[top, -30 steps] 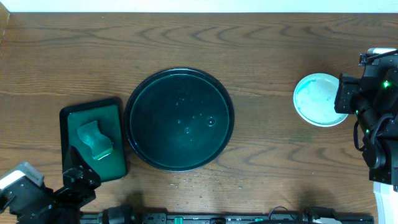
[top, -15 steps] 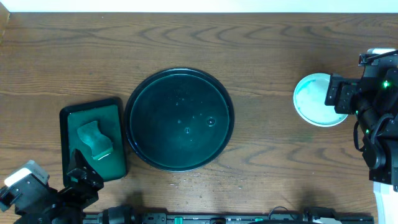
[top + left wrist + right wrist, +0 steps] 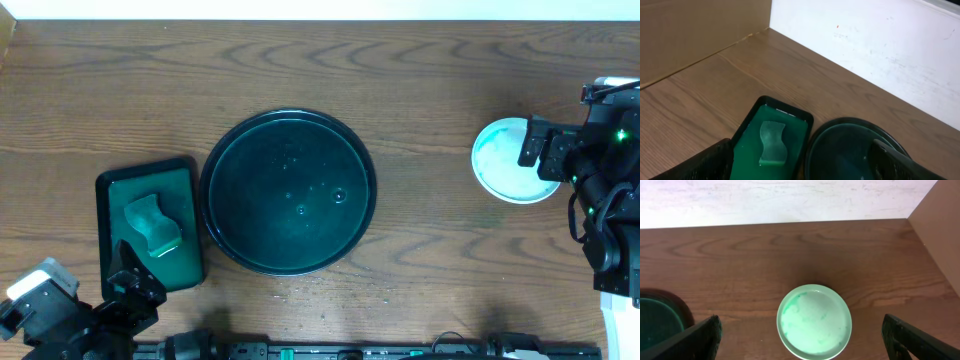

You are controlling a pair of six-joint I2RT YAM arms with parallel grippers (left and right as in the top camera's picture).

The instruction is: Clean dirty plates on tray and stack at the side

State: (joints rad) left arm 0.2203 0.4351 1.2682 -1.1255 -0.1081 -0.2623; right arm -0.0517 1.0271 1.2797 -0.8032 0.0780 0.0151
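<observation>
A white plate (image 3: pixel 503 160) with a pale green tint lies on the bare table at the far right, well away from the tray. In the right wrist view that plate (image 3: pixel 814 321) sits flat between and below my spread fingers, touching neither. My right gripper (image 3: pixel 536 152) hovers at the plate's right edge, open and holding nothing. The big round dark tray (image 3: pixel 290 192) in the middle carries only a few drops. My left gripper (image 3: pixel 135 282) is open at the front left, above the near end of the small green tray.
A rectangular green tray (image 3: pixel 150 222) with a green sponge (image 3: pixel 151 222) lies just left of the round tray (image 3: pixel 850 150); the left wrist view shows the sponge (image 3: pixel 772 142) too. A white wall runs along the far edge of the table. The right arm's forearm is at the right edge.
My right gripper has opened wide, leaving the plate on the table. The left arm shifted a little near the front edge.
</observation>
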